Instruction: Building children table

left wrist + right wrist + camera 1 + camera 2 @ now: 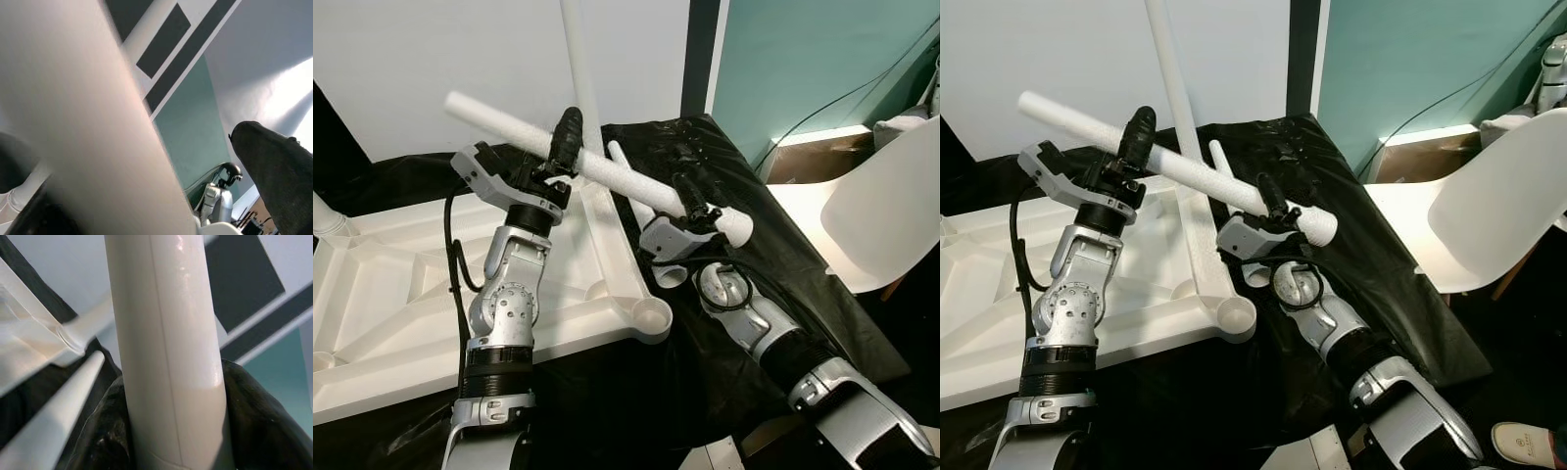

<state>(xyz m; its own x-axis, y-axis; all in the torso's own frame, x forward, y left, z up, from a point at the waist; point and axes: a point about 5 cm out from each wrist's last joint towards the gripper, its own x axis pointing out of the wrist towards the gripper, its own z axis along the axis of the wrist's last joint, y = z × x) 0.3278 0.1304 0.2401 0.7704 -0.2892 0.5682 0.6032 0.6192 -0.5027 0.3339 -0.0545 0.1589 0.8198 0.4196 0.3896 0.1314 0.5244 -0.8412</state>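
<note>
- White tabletop (401, 294) is lying upside down on the black sheet (783, 264), ribs facing up, taking the left part of the scene; a round leg socket (649, 315) is showing at its near right corner.
- One leg stub (325, 217) is poking up at the tabletop's far left corner.
- Left gripper (566, 137) is sitting above the tabletop's right edge, fingers open around the long white table leg (607, 171) partway along it.
- The table leg is hanging in the air over the tabletop's right edge, slanting from high left to lower right, its thicker end (732, 225) past the tabletop and over the black sheet.
- An upright leg (579, 69) is standing already fitted at the tabletop's far right corner, just behind the held leg.
- A loose tapered leg (631, 181) is lying on the black sheet just right of the tabletop.
- Right gripper (690, 201) is to the right of the tabletop, fingers closing on the same table leg near its thick end; right wrist view is showing black fingers (254, 421) hugging the leg on both sides.
- White chair (871, 211) is standing well right of the tabletop, beside the sheet.
- Teal wall (803, 59) is behind the chair, a cable (842, 98) running across it.
</note>
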